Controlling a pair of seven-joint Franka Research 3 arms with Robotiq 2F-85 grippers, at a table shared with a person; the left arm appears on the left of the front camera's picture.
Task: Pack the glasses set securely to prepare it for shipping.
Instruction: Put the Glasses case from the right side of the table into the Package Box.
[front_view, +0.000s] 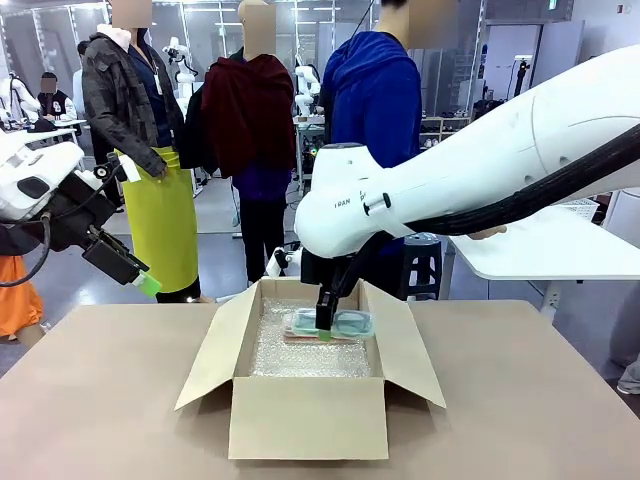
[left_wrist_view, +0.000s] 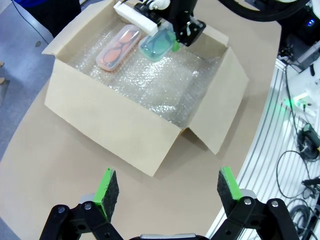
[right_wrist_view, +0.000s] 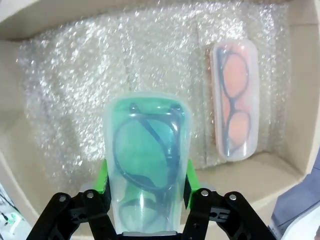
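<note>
Closest to the camera is the open cardboard box (front_view: 305, 415) sitting mid-table (front_view: 100, 400), flaps out, floor lined with bubble wrap (right_wrist_view: 75, 90). Left gripper (left_wrist_view: 167, 187) hangs off to the box's left, well apart from it, jaws wide with nothing in them. The right gripper (right_wrist_view: 145, 177) is way nearer, down inside the box and clamped around the middle of the mint green case (right_wrist_view: 145, 150), whose long axis lies level, crosswise to the fingers. Just beside it, roughly parallel, the pink case (right_wrist_view: 233, 102) lies flat on the wrap by the box wall. Can't tell if the green one is touching down. I'd guess it goes alongside the pink.
</note>
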